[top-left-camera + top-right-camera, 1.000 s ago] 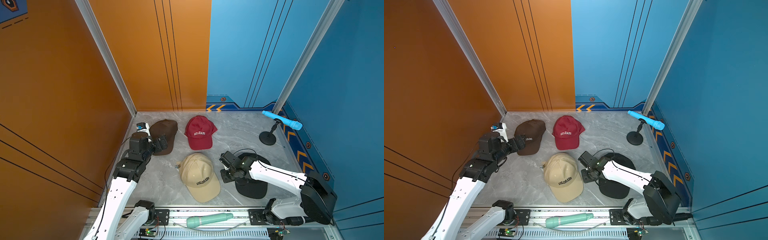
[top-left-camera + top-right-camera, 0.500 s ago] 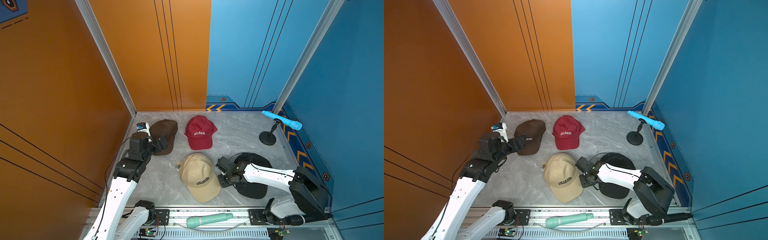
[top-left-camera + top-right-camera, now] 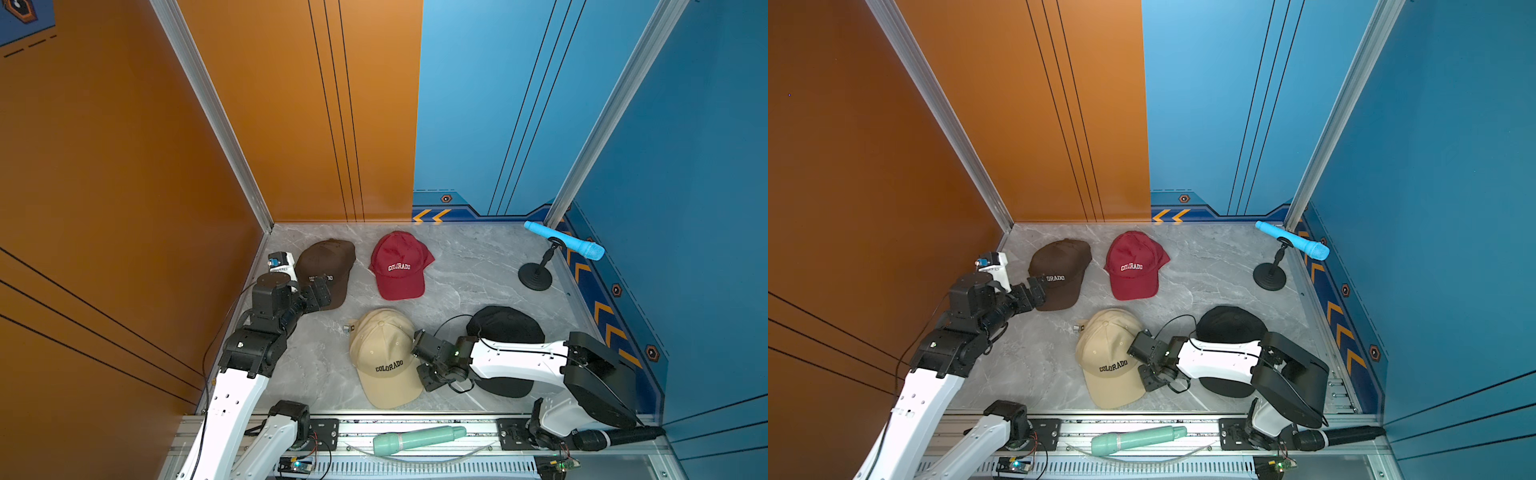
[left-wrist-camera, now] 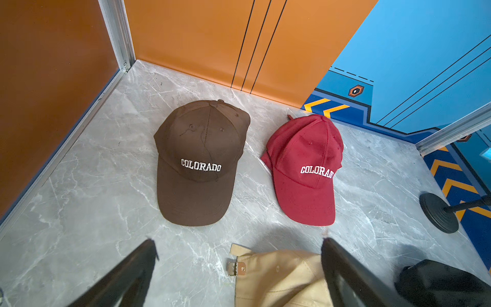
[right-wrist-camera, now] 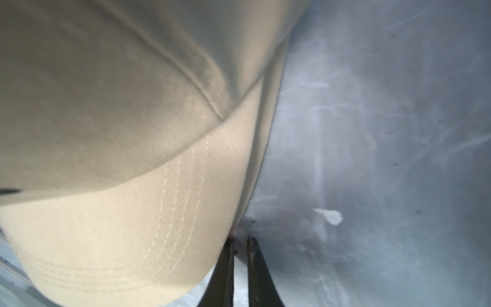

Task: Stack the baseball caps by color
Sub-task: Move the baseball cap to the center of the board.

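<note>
Shifted leftward over the past second, off the black cap and up to the beige cap: right gripper, fingers pinched almost together with only a sliver of table between them, clasping nothing, tips just beside the brim's edge (contact with the fabric too blurred to settle in the right wrist view). Unchanged over the same interval: left gripper, spread wide and empty, hovering short of the brim of the brown cap, bare marble between. Four caps visible in both top views, all crown-up on the grey surface: brown at far left beside the orange wall; red cap just to its right, apart from it; beige nearer the front rail, brim toward that rail; black to the right of the beige, partly hidden under the right arm. Number of caps nested beneath each: not discernible. White "COLORADO" lettering on brown and red alike, dark on beige. At far right, well apart from the caps, blue microphone resting on a black stand; green microphone lying along the front rail.
</note>
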`<state>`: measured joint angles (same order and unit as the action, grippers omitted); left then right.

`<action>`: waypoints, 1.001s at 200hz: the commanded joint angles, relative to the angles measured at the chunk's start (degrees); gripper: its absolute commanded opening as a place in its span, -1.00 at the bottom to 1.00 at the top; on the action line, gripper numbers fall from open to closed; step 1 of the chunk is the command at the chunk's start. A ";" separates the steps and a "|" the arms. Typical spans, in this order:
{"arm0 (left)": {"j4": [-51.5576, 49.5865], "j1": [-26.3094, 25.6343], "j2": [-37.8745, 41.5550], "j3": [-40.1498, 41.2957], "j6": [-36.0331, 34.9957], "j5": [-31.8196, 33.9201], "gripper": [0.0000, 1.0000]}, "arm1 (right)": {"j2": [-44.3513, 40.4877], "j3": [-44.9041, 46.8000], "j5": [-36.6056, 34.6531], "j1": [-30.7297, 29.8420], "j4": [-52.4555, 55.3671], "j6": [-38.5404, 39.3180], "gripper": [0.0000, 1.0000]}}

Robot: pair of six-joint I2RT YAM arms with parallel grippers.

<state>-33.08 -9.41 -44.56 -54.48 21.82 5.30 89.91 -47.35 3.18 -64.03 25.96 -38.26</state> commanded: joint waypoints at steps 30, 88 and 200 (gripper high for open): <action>-2.80 1.12 2.20 1.10 -1.35 -0.20 0.96 | 3.69 -4.55 3.41 -1.66 2.43 -0.15 -0.72; -4.18 2.24 4.49 3.03 -0.78 0.56 0.95 | 6.60 -7.44 8.13 -2.47 2.18 3.26 -0.71; -2.69 4.22 -1.94 0.81 -2.21 -0.75 0.95 | -13.34 -8.70 4.20 9.65 16.39 18.29 0.67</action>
<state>-36.23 -5.61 -45.06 -52.25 21.39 5.43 85.06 -53.95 11.62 -59.37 33.91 -26.02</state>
